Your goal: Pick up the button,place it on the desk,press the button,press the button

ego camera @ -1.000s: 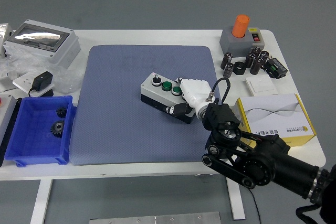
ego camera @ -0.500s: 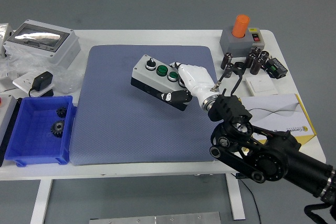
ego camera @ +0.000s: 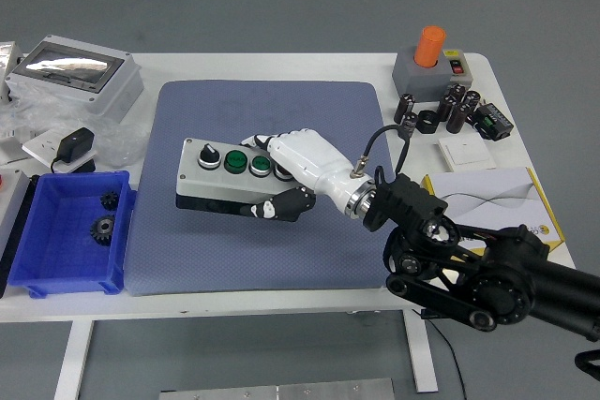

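Head view: right hand (ego camera: 292, 170), white fingers (ego camera: 277, 206) clamped round right end of grey-and-black push-button control box (ego camera: 225, 178). Box held over blue-grey mat (ego camera: 187, 250) on white desk (ego camera: 525, 274), long axis running left-right, extending left from hand. Left arm unseen.

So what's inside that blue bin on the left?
Two small dark gears lie in the blue bin, one near its far wall and a bigger one nearer the middle. The rest of its floor looks bare; the near wall hides a thin strip.
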